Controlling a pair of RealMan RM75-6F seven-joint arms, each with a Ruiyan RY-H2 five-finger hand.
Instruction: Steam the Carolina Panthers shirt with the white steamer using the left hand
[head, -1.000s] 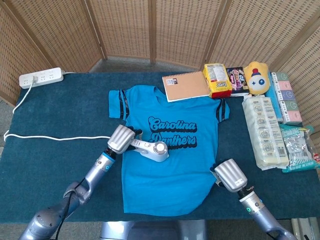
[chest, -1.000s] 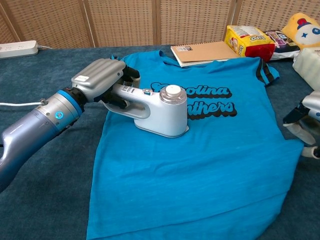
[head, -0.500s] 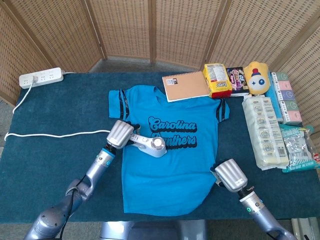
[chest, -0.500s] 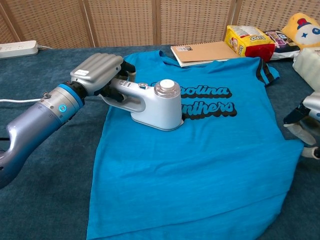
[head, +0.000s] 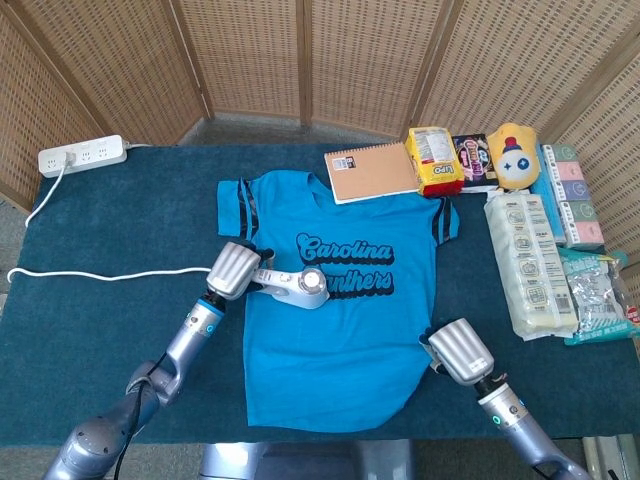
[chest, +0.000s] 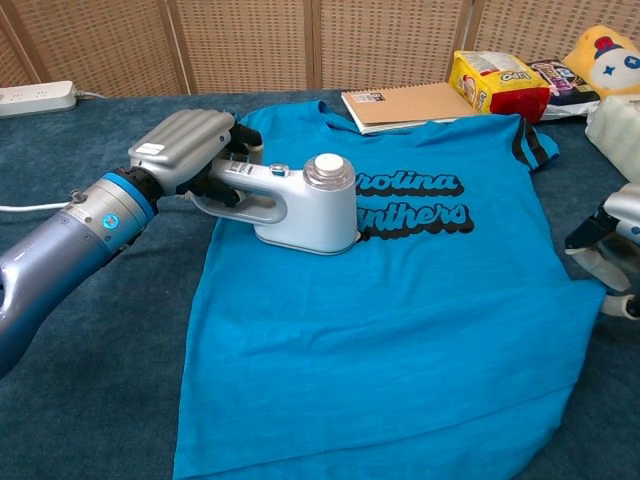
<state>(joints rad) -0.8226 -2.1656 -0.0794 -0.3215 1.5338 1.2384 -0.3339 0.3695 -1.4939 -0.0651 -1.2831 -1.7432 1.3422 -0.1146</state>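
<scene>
A blue Carolina Panthers shirt (head: 345, 330) (chest: 400, 330) lies flat on the dark blue table, its lettering facing up. The white steamer (head: 293, 286) (chest: 300, 205) rests on the shirt's left chest, over the left end of the lettering. My left hand (head: 231, 270) (chest: 185, 150) grips the steamer's handle from the shirt's left edge. My right hand (head: 458, 351) (chest: 610, 250) sits at the shirt's lower right hem, fingers curled down onto the cloth edge; whether it pinches the cloth is unclear.
A white cable (head: 100, 272) runs left from the steamer to a power strip (head: 82, 155). A notebook (head: 372, 170), snack bags (head: 435, 160), a yellow plush (head: 512, 155) and packaged goods (head: 530, 262) line the back and right side.
My left hand has slid the steamer a little to the left over the shirt. The right hand has stayed put.
</scene>
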